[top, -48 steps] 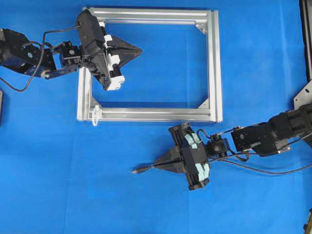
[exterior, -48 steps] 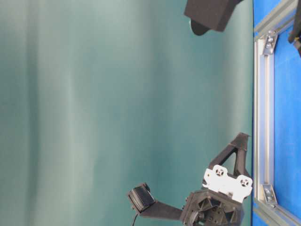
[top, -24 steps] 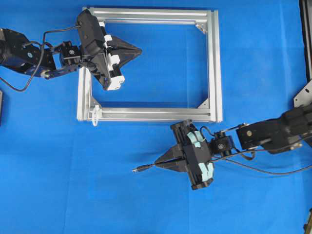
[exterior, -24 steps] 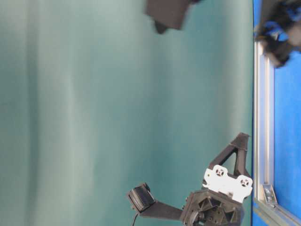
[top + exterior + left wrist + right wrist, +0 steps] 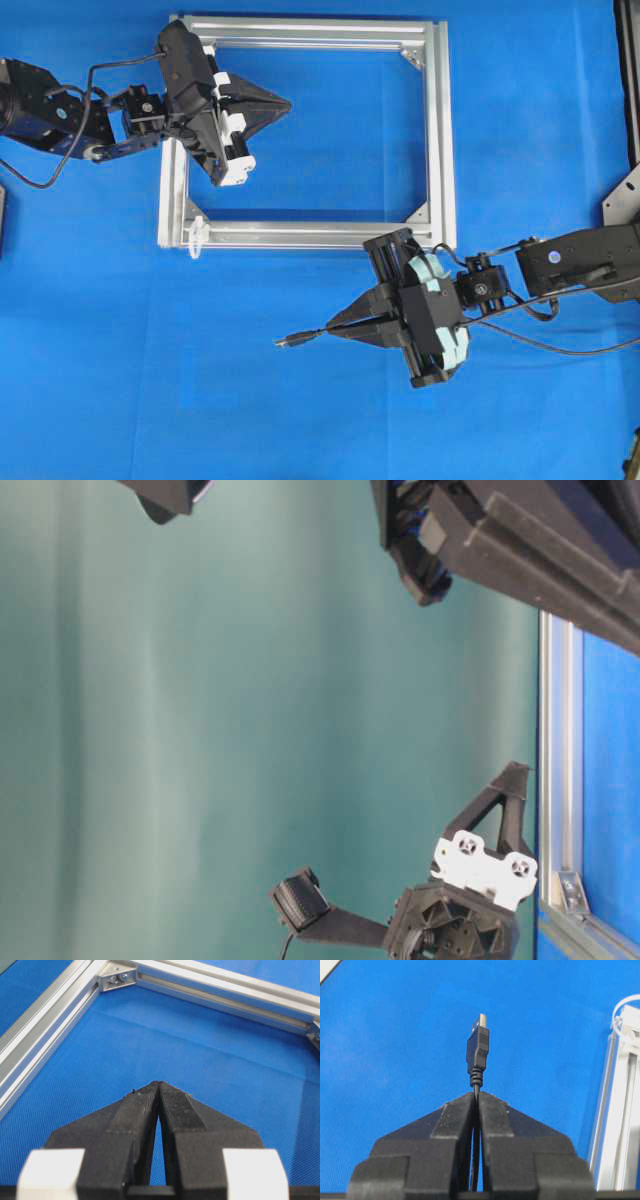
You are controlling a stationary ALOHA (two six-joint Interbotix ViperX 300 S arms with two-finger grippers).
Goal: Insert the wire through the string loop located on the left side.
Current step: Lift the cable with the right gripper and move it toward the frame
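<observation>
My right gripper [image 5: 330,329] is shut on the black wire [image 5: 477,1107] just behind its plug [image 5: 478,1049], which sticks out past the fingertips with a metallic tip. In the overhead view the plug [image 5: 291,340] points left, below the frame's lower bar. The white string loop [image 5: 197,236] hangs at the lower left corner of the silver frame [image 5: 437,130]; in the right wrist view the string loop [image 5: 626,1015] shows at the right edge. My left gripper [image 5: 286,102] is shut and empty, hovering inside the frame near its upper left; its jaws [image 5: 158,1084] meet over blue mat.
A blue mat [image 5: 150,380] covers the table. Frame bars and a corner bracket [image 5: 117,978] lie ahead of the left gripper. A black post with a metal bracket [image 5: 625,195] stands at the right edge. In the table-level view, the right arm [image 5: 520,550] fills the top.
My right gripper has swung with the wire: its body moved right and toward the frame, and the plug tilted slightly. The left arm has not moved.
</observation>
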